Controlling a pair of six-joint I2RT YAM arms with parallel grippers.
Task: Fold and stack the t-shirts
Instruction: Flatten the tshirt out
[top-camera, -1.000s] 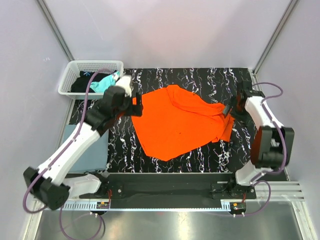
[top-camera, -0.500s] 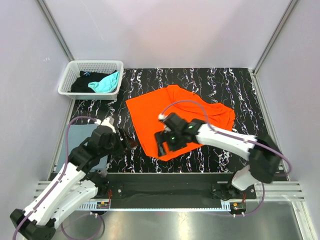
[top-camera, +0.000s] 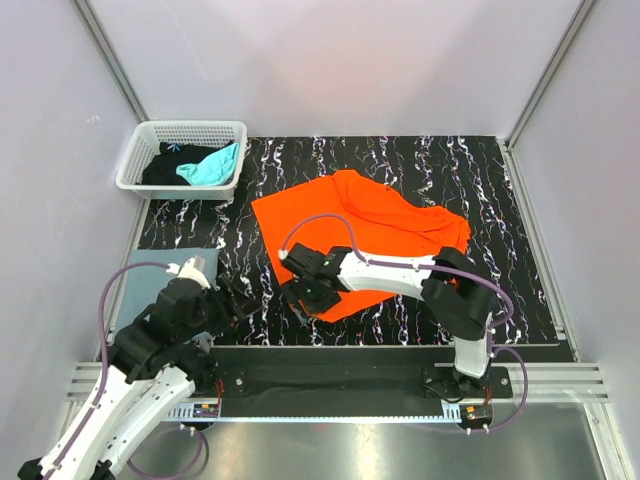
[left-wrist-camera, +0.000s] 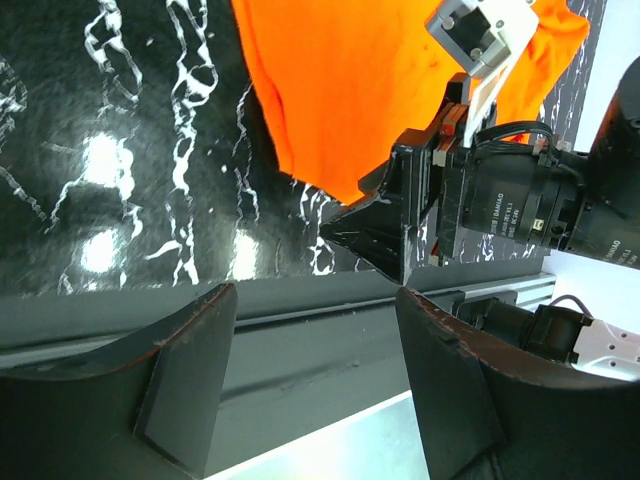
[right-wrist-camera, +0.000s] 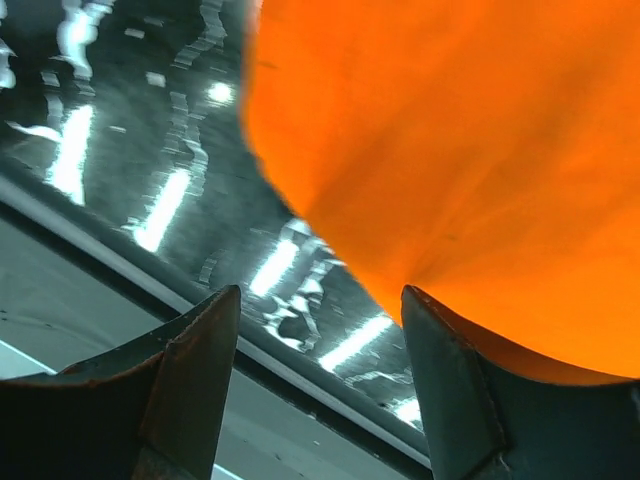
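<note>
now the right gripper (right-wrist-camera: 320, 296) sits at the tee's (top-camera: 365, 232) seven o'clock corner, fingers apart, probably to pinch it; the left gripper (left-wrist-camera: 315, 296), also released, waits near eight o'clock.

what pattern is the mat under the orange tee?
Black mat with white marble-like veins; shows best in the top external view.
</note>
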